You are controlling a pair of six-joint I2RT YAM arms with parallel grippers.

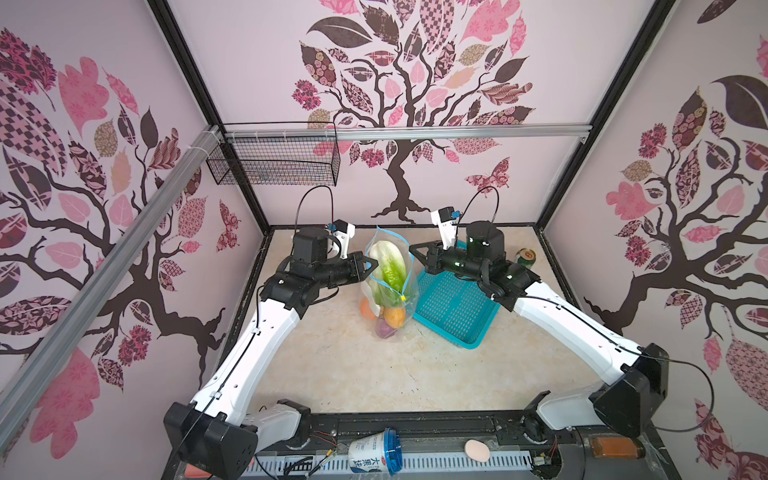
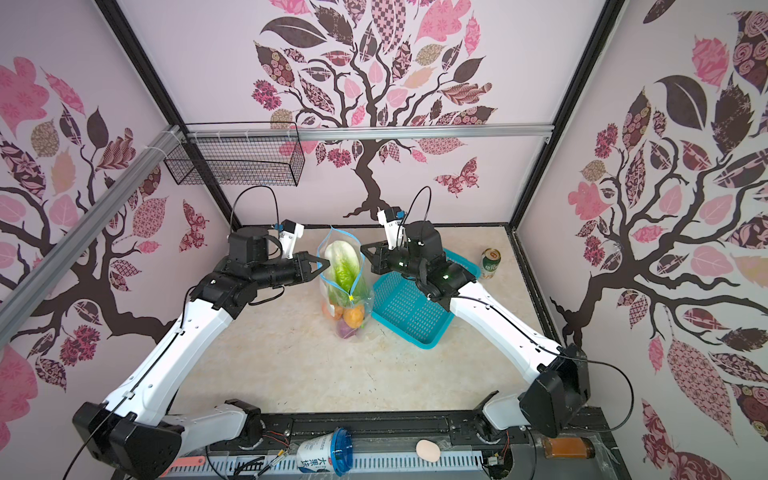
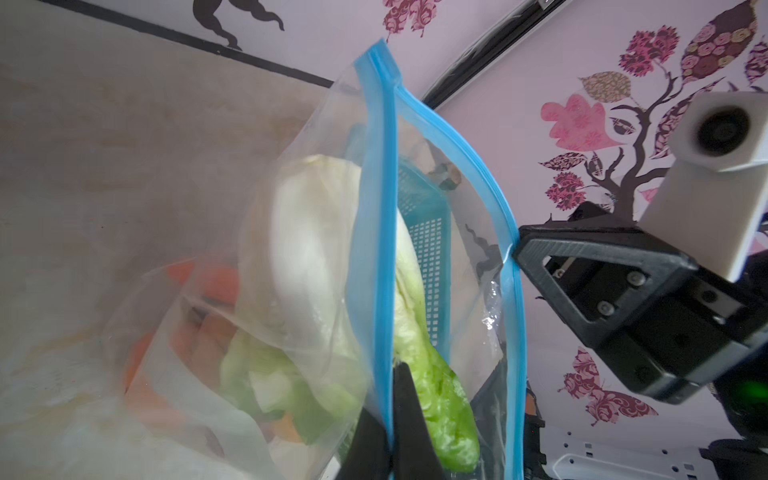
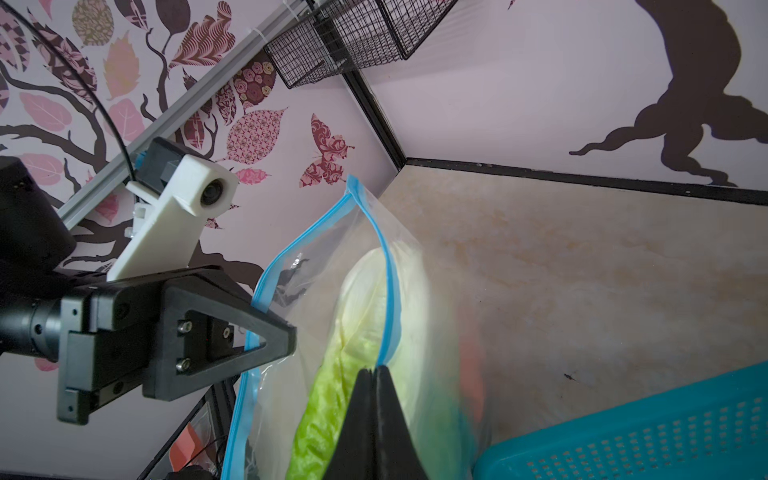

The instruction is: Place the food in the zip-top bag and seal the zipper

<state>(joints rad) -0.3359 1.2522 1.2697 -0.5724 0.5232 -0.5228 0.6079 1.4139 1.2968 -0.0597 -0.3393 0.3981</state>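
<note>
The clear zip-top bag (image 1: 409, 286) (image 2: 365, 296) stands upright at the table's middle, its mouth held apart between my two grippers. Food lies inside: a green-white cabbage (image 1: 388, 262) (image 3: 307, 232) on top, an orange pumpkin (image 1: 394, 316) and a purple onion (image 1: 384, 329) below. The blue zipper (image 3: 380, 208) (image 4: 388, 291) runs round the mouth, and its yellow slider (image 1: 403, 297) sits at the near end. My left gripper (image 1: 372, 264) (image 3: 390, 370) is shut on the left strip. My right gripper (image 1: 412, 249) (image 4: 374, 370) is shut on the right strip.
A teal mesh basket (image 1: 453, 307) lies right of the bag, under the right arm. A green can (image 1: 525, 257) stands at the back right. A wire basket (image 1: 274, 162) hangs on the back wall. A cup (image 1: 374, 453), an egg-shaped thing (image 1: 477, 450) and a bottle (image 1: 615, 448) lie below the front edge.
</note>
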